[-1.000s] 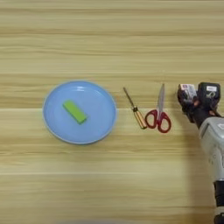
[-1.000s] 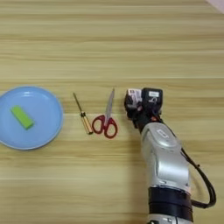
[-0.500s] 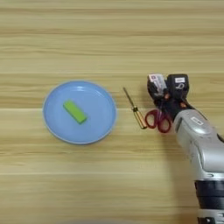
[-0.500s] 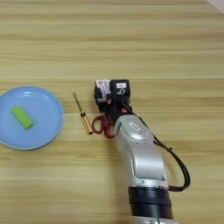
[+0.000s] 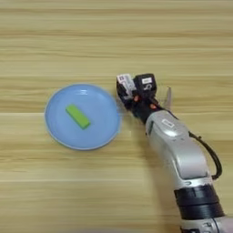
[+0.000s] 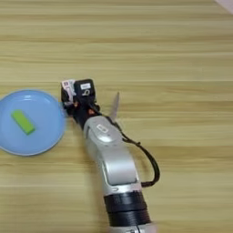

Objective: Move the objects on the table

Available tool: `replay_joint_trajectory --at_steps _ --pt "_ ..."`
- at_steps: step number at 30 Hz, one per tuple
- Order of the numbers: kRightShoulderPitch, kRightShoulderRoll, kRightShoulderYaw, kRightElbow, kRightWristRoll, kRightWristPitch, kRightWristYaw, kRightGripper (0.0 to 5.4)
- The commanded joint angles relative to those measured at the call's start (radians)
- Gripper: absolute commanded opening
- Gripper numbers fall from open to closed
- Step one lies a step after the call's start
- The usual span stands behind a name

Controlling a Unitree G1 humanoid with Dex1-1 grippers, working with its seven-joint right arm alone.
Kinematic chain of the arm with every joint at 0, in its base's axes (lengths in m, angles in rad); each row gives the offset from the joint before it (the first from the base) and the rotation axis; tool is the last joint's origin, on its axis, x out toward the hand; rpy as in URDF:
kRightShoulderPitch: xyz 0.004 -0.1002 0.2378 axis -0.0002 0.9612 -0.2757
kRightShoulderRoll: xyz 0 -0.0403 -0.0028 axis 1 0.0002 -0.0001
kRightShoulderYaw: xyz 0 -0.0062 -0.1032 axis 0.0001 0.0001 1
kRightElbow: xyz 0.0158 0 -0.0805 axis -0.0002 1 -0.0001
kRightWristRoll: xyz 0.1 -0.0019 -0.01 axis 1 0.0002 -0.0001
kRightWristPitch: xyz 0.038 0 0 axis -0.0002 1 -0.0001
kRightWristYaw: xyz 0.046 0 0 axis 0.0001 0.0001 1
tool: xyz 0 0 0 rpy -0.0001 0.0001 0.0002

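Gripper [image 5: 129, 89] swept left from table's right side, now at plate [image 5: 98, 134] rim, jaws closed on red-white box [image 5: 124, 82], apparently. Block [image 5: 78, 116] unmoved. Drop into plate likely next.

A pale plank table [image 5: 113, 36] carries a light-blue plate [image 5: 98, 129] just left of the claw [image 5: 129, 91], scissors [image 5: 168, 96] just right.

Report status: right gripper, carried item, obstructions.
Right gripper holding small red-and-white flat box, at rim of round light-blue plate. Small green rectangular block on plate. Arm covers scissors; only blades show.
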Motion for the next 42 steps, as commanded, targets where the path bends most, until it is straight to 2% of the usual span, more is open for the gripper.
replay_joint_trajectory --at_steps 1,7,18,25,38,39,42 --pt "-0.069 0.021 0.035 -0.046 -0.032 -0.040 -0.013 2.09" --pt "-0.055 0.051 0.101 -0.025 -0.067 -0.048 -0.011 2.09" --pt "-0.054 0.075 0.144 0.070 -0.104 -0.077 -0.009 2.09" --pt "-0.060 0.077 0.145 0.122 -0.114 -0.083 -0.008 2.09" --pt "-0.057 0.079 0.148 0.122 -0.118 -0.075 0.003 2.09" --pt "-0.057 0.079 0.147 0.122 -0.119 -0.075 0.003 2.45" --pt "-0.056 0.079 0.146 0.118 -0.121 -0.074 0.003 2.73"
